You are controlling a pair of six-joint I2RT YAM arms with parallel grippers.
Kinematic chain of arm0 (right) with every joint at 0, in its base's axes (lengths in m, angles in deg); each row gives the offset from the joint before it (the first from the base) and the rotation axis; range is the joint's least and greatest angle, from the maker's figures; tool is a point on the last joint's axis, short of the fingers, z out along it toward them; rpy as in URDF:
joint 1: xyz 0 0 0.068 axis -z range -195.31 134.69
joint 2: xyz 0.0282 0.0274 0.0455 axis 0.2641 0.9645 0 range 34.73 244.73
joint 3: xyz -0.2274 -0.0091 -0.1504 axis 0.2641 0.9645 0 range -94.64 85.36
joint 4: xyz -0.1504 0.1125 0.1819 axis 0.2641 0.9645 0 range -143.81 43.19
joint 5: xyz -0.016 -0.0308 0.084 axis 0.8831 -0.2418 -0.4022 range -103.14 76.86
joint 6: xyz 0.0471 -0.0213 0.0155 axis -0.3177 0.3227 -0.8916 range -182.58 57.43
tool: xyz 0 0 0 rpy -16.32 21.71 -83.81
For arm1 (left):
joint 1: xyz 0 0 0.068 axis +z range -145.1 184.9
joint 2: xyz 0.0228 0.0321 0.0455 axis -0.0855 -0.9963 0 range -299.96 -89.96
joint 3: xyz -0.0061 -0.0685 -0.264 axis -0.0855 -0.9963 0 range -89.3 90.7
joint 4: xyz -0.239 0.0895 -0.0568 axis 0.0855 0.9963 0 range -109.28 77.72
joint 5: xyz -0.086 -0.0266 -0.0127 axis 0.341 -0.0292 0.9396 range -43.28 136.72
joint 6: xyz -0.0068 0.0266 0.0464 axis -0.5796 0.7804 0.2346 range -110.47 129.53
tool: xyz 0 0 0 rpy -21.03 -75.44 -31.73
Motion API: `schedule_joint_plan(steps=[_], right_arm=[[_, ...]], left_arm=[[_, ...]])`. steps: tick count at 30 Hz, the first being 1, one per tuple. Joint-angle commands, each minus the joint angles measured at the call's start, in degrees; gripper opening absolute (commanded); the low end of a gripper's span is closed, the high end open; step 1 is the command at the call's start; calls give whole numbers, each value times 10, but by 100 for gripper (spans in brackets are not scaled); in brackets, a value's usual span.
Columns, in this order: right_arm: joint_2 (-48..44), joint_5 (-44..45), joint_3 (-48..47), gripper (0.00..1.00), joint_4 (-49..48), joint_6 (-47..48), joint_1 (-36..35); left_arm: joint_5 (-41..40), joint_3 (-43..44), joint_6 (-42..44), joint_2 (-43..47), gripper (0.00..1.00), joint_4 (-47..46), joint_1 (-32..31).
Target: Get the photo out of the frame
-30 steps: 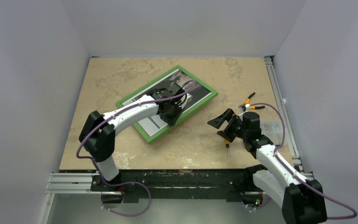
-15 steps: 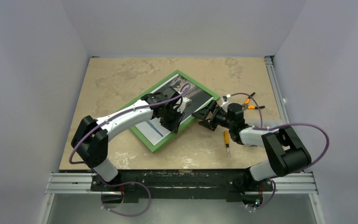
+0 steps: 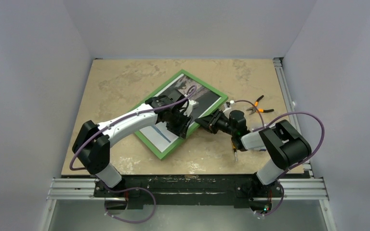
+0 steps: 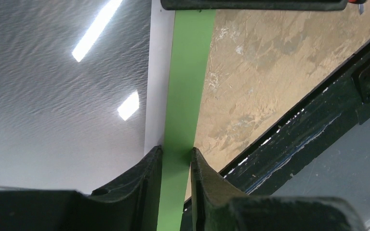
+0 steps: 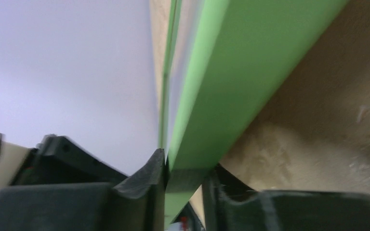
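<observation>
The green frame (image 3: 204,85) lies askew mid-table with the photo (image 3: 200,96) inside it, a grey landscape with a white margin. My left gripper (image 3: 185,126) is over the frame's near-right side. In the left wrist view it (image 4: 177,154) is shut on the green border (image 4: 188,86), with the glossy photo (image 4: 53,96) to its left. My right gripper (image 3: 203,122) reaches in from the right to the same side. In the right wrist view it (image 5: 185,168) is shut on the frame's edge (image 5: 221,86). My left arm hides the photo's middle.
Orange-handled pliers (image 3: 257,107) lie right of the frame. A small yellow-handled screwdriver (image 3: 234,144) lies under my right forearm. The black rail (image 3: 183,183) runs along the table's near edge, and grey walls close in the other three sides.
My right arm swung left from the open table to the frame, and its jaws went from wide open to shut on the edge. The frame turned slightly. The left gripper kept its hold.
</observation>
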Motion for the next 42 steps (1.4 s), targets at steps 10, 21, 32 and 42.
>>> schedule_joint_plan(steps=[10, 21, 32, 42], right_arm=[[-128, 48, -42, 0, 223, -60, -7], [-229, 82, -109, 0, 462, -67, -7], [-289, 103, -103, 0, 513, -56, -6], [-301, 128, -125, 8, 534, -6, -7]], left_arm=[[-395, 6, -20, 76, 76, 26, -177], [-706, 39, -12, -26, 82, 36, -304], [-787, 41, 42, -58, 69, -3, -325], [-743, 36, 70, -38, 22, -5, -333]])
